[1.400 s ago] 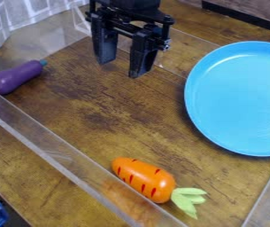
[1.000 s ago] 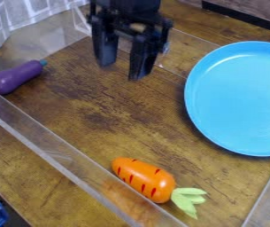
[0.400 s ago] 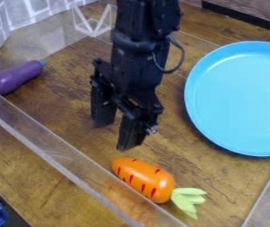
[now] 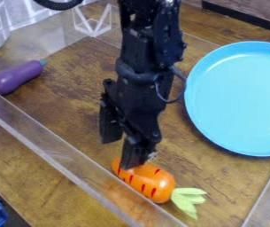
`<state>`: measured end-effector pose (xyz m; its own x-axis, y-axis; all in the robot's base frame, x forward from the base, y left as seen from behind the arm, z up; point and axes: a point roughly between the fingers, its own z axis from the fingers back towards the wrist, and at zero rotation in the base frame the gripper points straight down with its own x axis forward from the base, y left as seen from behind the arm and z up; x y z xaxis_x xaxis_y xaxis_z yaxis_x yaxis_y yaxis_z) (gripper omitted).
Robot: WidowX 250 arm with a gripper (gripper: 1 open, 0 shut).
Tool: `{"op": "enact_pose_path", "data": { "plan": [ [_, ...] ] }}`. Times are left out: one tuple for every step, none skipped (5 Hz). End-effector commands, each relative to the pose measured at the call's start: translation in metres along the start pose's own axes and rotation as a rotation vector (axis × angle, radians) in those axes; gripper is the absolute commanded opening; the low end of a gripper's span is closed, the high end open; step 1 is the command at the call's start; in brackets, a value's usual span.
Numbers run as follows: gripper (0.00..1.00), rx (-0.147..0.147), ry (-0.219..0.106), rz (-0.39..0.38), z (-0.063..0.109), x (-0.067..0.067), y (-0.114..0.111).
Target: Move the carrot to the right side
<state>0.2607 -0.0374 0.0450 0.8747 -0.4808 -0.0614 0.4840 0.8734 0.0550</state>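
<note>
The carrot (image 4: 149,181) is a glossy orange toy with dark stripes and a pale green leafy top (image 4: 189,200). It lies on the wooden table at the front, next to the clear front wall. My gripper (image 4: 123,151) hangs from the black arm and points straight down just above the carrot's left end. Its fingers (image 4: 109,127) are spread apart and hold nothing. The right finger's tip reaches the top of the carrot and hides part of it.
A large blue plate (image 4: 236,85) lies on the right. A purple eggplant toy (image 4: 18,75) lies at the far left. Clear plastic walls (image 4: 49,155) run around the wooden table, one close along the front by the carrot.
The arm has come from the back of the table forward and down. The open gripper now stands right over the carrot's left end. The carrot, eggplant and plate have not moved.
</note>
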Motion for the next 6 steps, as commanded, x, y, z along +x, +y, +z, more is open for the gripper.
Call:
{"op": "enact_pose_path", "data": {
  "plan": [
    [1.00,0.023,-0.022,-0.013,-0.018,-0.001,0.012],
    [1.00,0.032,-0.024,0.035,-0.025,-0.006,0.027],
    [0.00,0.033,-0.029,-0.028,-0.024,-0.003,0.029],
    [0.00,0.034,-0.038,-0.094,-0.023,-0.001,0.029],
    [0.00,0.035,-0.046,-0.167,-0.022,0.002,0.029],
    [0.00,0.036,-0.051,-0.172,-0.022,0.000,0.029]
  ]
}}
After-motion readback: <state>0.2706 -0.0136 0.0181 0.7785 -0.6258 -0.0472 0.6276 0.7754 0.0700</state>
